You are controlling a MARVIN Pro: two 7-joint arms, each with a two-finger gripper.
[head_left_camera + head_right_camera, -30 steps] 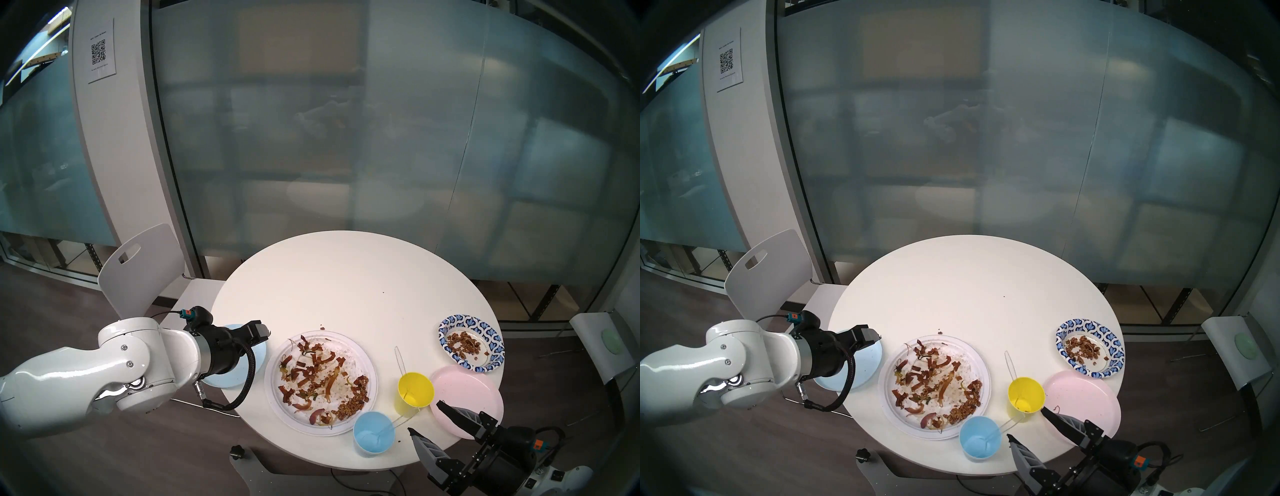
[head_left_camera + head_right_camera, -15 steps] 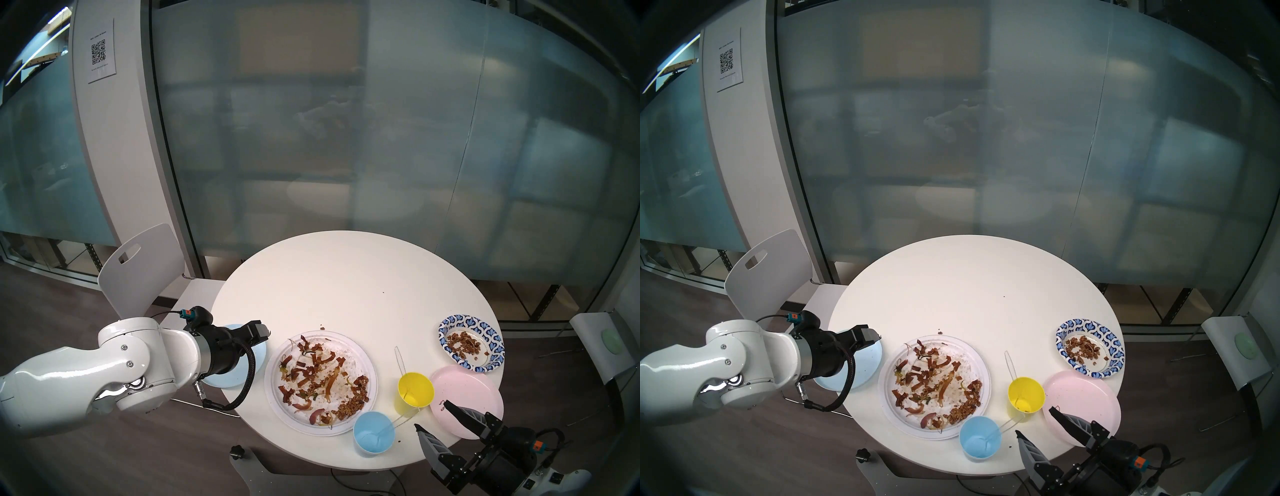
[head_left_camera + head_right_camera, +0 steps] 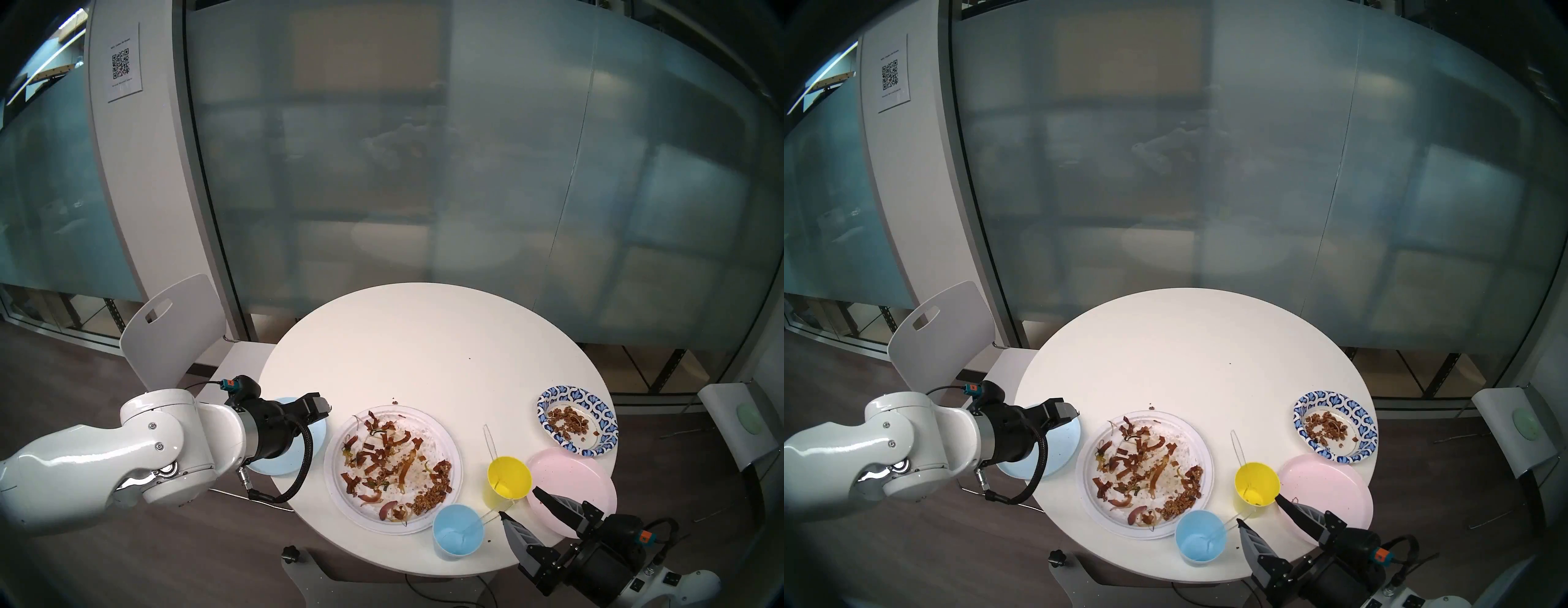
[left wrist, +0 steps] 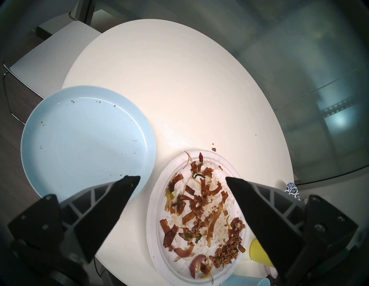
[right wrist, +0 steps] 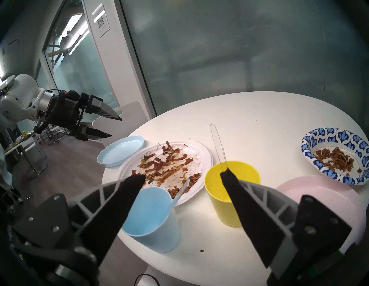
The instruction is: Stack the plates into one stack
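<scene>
Four plates lie apart on the round white table (image 3: pixel 424 339). The large white plate (image 3: pixel 428 441) in the middle holds food scraps. A light blue plate (image 4: pixel 79 135) sits at the left edge, with my left gripper (image 4: pixel 182 179) hovering open above its right side. At the right are a pale pink plate (image 3: pixel 568 475) and, behind it, a blue-white patterned plate (image 3: pixel 602 407) with crumbs. My right gripper (image 3: pixel 518 501) stands open and empty at the front right. One finger reaches over the pink plate's near-left rim and the other points between the two cups.
A yellow cup (image 3: pixel 508 482) and a light blue cup (image 3: pixel 458 536), each with a clear plastic utensil, stand between the white and pink plates, just ahead of my right gripper. White chairs stand at the left (image 3: pixel 169 327) and at the right (image 3: pixel 742 420). A glass wall lies behind.
My right gripper drifted a little to the right, then came back left toward the yellow cup, its fingers slightly closer together. The left arm and all plates stayed still.
</scene>
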